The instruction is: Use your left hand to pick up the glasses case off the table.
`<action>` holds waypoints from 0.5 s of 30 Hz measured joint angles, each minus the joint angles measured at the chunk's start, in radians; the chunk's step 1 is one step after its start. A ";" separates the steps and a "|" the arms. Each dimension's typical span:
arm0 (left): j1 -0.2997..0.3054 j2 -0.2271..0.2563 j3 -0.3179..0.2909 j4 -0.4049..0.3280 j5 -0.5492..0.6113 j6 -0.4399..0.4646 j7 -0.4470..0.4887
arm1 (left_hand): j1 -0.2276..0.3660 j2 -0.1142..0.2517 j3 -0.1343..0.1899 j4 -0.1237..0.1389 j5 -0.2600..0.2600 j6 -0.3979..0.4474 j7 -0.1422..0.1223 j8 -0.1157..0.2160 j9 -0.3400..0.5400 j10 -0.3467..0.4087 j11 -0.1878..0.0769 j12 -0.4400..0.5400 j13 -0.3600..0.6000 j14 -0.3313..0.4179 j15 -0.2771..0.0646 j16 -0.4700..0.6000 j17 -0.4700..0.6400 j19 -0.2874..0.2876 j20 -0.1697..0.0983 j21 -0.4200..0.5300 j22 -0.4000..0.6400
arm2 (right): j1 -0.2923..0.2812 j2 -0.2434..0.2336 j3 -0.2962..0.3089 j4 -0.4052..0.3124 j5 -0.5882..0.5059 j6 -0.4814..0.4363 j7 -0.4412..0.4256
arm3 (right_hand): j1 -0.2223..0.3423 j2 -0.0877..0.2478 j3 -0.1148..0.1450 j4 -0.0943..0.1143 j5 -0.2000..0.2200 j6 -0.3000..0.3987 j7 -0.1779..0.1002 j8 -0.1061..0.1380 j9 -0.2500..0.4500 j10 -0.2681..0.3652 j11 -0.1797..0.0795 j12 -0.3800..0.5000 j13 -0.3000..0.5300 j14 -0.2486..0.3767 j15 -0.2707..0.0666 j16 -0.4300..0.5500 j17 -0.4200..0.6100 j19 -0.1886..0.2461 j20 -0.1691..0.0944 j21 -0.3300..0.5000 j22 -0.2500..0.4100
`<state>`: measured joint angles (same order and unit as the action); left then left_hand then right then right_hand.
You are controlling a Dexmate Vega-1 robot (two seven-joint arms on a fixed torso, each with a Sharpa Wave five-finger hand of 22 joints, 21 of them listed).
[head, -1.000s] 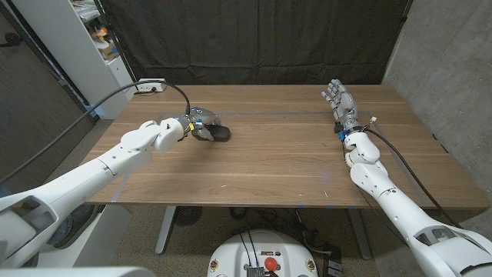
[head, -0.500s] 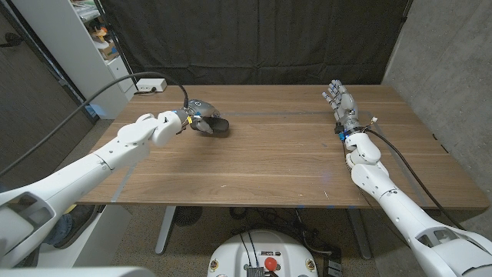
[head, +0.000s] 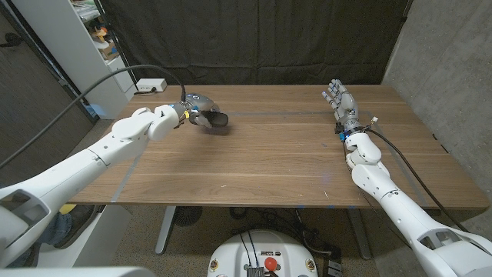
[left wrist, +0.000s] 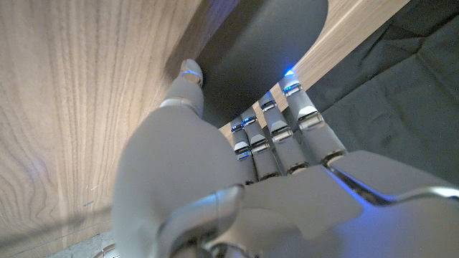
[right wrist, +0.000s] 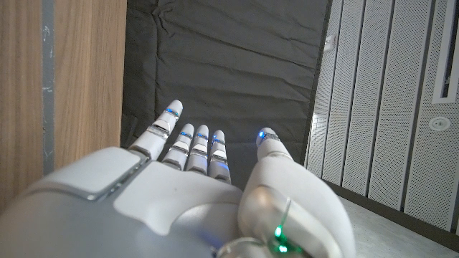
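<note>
Head view: glasses case (head: 218, 120) in left hand (head: 196, 113), above table (head: 269, 161).

Bare table (head: 261, 165) between arms

a dark grey glasses case (head: 217, 120), a brown wood-grain table (head: 269, 161), and a black backdrop curtain (head: 254, 42).

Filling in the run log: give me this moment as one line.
left hand: grips glasses case, lifted off table | right hand: open, idle
</note>
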<state>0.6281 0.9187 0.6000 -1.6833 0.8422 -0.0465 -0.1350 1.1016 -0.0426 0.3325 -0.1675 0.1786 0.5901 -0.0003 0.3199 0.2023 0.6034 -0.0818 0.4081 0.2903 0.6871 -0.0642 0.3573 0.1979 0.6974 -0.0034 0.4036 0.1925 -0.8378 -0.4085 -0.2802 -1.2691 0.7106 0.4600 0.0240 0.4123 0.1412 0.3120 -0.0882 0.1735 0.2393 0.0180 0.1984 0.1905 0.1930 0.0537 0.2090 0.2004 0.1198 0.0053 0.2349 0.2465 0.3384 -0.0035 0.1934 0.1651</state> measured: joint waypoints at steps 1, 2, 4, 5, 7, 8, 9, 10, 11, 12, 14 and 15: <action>0.001 0.004 -0.007 -0.006 -0.001 -0.003 0.001 | 0.000 0.000 0.000 0.000 0.000 0.000 0.000 0.000 0.000 0.000 0.000 0.000 0.000 0.000 0.000 0.000 0.000 0.000 0.000 0.000 0.000 | -0.001 0.000 0.000 -0.002 -0.001 -0.001 -0.003 | 0.000 0.000 0.000 0.000 0.000 0.000 0.000 0.000 0.000 0.000 0.000 0.000 0.000 0.000 0.000 0.000 0.000 0.000 0.000 0.000 0.000; 0.001 0.004 -0.008 -0.006 -0.001 -0.003 0.002 | 0.000 0.000 0.000 0.000 0.000 0.000 0.000 0.000 0.000 0.000 0.000 0.000 0.000 0.000 0.000 0.000 0.000 0.000 0.000 0.000 0.000 | -0.001 0.000 0.000 -0.002 -0.001 -0.001 -0.003 | 0.000 0.000 0.000 0.000 0.000 0.000 0.000 0.000 0.000 0.000 0.000 0.000 0.000 0.000 0.000 0.000 0.000 0.000 0.000 0.000 0.000; 0.002 0.006 -0.017 -0.012 -0.003 -0.006 0.006 | 0.000 0.000 0.000 0.000 0.000 0.000 0.000 -0.001 0.000 0.000 0.000 -0.002 0.000 0.000 0.000 0.000 0.000 0.000 0.000 0.000 0.000 | -0.003 -0.001 0.000 -0.009 -0.002 -0.002 -0.009 | 0.000 0.000 0.000 0.000 0.000 0.000 0.000 0.000 0.000 0.000 0.000 0.000 0.000 0.000 0.000 0.000 0.000 0.000 0.000 0.000 0.000; 0.002 0.007 -0.019 -0.013 -0.004 -0.007 0.008 | 0.000 0.000 0.000 0.000 0.000 0.000 0.000 -0.001 0.000 0.000 0.000 -0.003 0.000 0.000 0.000 -0.001 0.000 0.000 0.000 0.000 0.000 | -0.004 -0.002 0.000 -0.012 -0.003 -0.002 -0.010 | 0.000 0.000 0.000 0.000 0.000 0.000 0.000 0.000 0.000 0.000 0.000 0.000 0.000 0.000 0.000 0.000 0.000 0.000 0.000 0.000 0.000; 0.003 0.008 -0.024 -0.016 -0.005 -0.011 0.013 | 0.000 0.000 0.000 0.000 0.000 0.000 0.000 -0.001 0.000 0.000 0.000 -0.003 0.001 0.000 0.000 -0.002 0.000 0.000 0.000 0.003 0.000 | -0.006 -0.003 0.000 -0.018 -0.004 -0.004 -0.015 | 0.000 0.000 0.000 0.000 0.000 0.000 0.000 0.000 0.000 0.000 0.000 0.000 0.000 0.000 0.000 0.000 0.000 0.000 0.000 0.000 0.000; 0.004 0.008 -0.028 -0.017 -0.006 -0.012 0.015 | 0.000 0.000 0.000 0.000 0.000 0.000 0.000 0.000 0.000 0.000 0.000 -0.003 0.001 0.000 0.000 -0.002 0.000 0.000 0.000 0.004 0.000 | -0.007 -0.004 -0.001 -0.021 -0.005 -0.006 -0.018 | 0.000 0.000 0.000 0.000 0.000 0.000 0.000 0.000 0.000 0.000 0.000 0.000 0.000 0.000 0.000 0.000 0.000 0.000 0.000 0.000 0.000; 0.004 0.008 -0.031 -0.018 -0.008 -0.013 0.018 | 0.000 0.000 0.000 0.000 0.000 0.000 0.000 0.000 0.000 0.000 0.000 -0.004 0.004 0.001 0.001 -0.002 0.000 0.000 0.000 0.005 0.001 | -0.008 -0.005 -0.001 -0.024 -0.005 -0.006 -0.020 | 0.000 0.000 0.000 0.000 0.000 0.000 0.000 0.000 0.000 0.000 0.000 0.000 0.000 0.000 0.000 0.000 0.000 0.000 0.000 0.000 0.000; 0.004 0.008 -0.032 -0.019 -0.008 -0.014 0.018 | 0.000 0.000 0.000 0.000 0.000 0.000 0.000 0.000 0.000 0.000 0.000 -0.004 0.006 0.002 0.002 -0.002 0.000 -0.002 0.002 0.005 0.001 | -0.008 -0.005 -0.001 -0.024 -0.005 -0.006 -0.020 | 0.000 0.000 0.000 0.000 0.000 0.000 0.000 0.000 0.000 0.000 0.000 0.000 0.000 0.000 0.000 0.000 0.000 0.000 0.000 0.000 0.000; 0.004 0.008 -0.037 -0.021 -0.010 -0.015 0.023 | 0.000 0.000 -0.003 0.003 0.000 0.000 0.000 0.000 0.000 0.000 0.000 -0.004 0.006 0.002 0.002 -0.002 0.000 -0.002 0.002 0.005 0.001 | -0.010 -0.006 0.000 -0.028 -0.007 -0.008 -0.024 | 0.000 0.000 0.000 0.000 0.000 0.000 0.000 0.000 0.000 0.000 0.000 0.000 0.000 0.000 0.000 0.000 0.000 0.000 0.000 0.000 0.000; 0.005 0.009 -0.041 -0.022 -0.010 -0.016 0.025 | 0.000 0.000 -0.004 0.004 0.000 0.000 0.000 0.000 0.000 0.000 0.000 -0.004 0.006 0.002 0.001 -0.002 0.000 -0.002 0.002 0.005 0.001 | -0.010 -0.006 -0.001 -0.030 -0.008 -0.009 -0.027 | 0.000 0.000 0.000 0.000 0.000 0.000 0.000 0.000 0.000 0.000 0.000 0.000 0.000 0.000 0.000 0.000 0.000 0.000 0.000 0.000 0.000; 0.005 0.009 -0.046 -0.025 -0.011 -0.020 0.029 | 0.000 0.000 -0.004 0.004 0.000 0.000 0.000 0.000 0.000 0.000 0.000 -0.005 0.006 0.002 0.001 -0.002 -0.001 -0.002 0.002 0.005 0.001 | -0.011 -0.007 -0.001 -0.032 -0.009 -0.010 -0.030 | 0.000 0.000 0.000 0.000 0.000 0.000 0.000 0.000 0.000 0.000 0.000 0.000 0.000 0.000 0.000 0.000 0.000 0.000 0.000 0.000 0.000; 0.005 0.009 -0.047 -0.026 -0.011 -0.021 0.029 | 0.000 0.000 -0.004 0.004 0.000 0.000 0.000 0.000 0.000 0.000 0.000 -0.005 0.007 0.002 0.001 -0.002 -0.001 -0.002 0.002 0.005 0.001 | -0.011 -0.008 0.000 -0.034 -0.009 -0.011 -0.031 | 0.000 0.000 0.000 0.000 0.000 0.000 0.000 0.000 0.000 0.000 0.000 0.000 0.000 0.000 0.000 0.000 0.000 0.000 0.000 0.000 0.000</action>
<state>0.6327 0.9279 0.5530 -1.7090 0.8307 -0.0670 -0.1057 1.1015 -0.0425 0.3286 -0.1636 0.1785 0.5902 -0.0003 0.3203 0.2023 0.6033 -0.0819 0.4035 0.2969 0.6890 -0.0627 0.3551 0.1972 0.6958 -0.0018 0.4086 0.1940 -0.8492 -0.4160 -0.2807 -1.3033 0.7013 0.4492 -0.0070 0.4123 0.1412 0.3120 -0.0882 0.1735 0.2393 0.0180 0.1984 0.1907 0.1929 0.0536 0.2090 0.2004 0.1198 0.0052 0.2349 0.2465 0.3384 -0.0035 0.1934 0.1651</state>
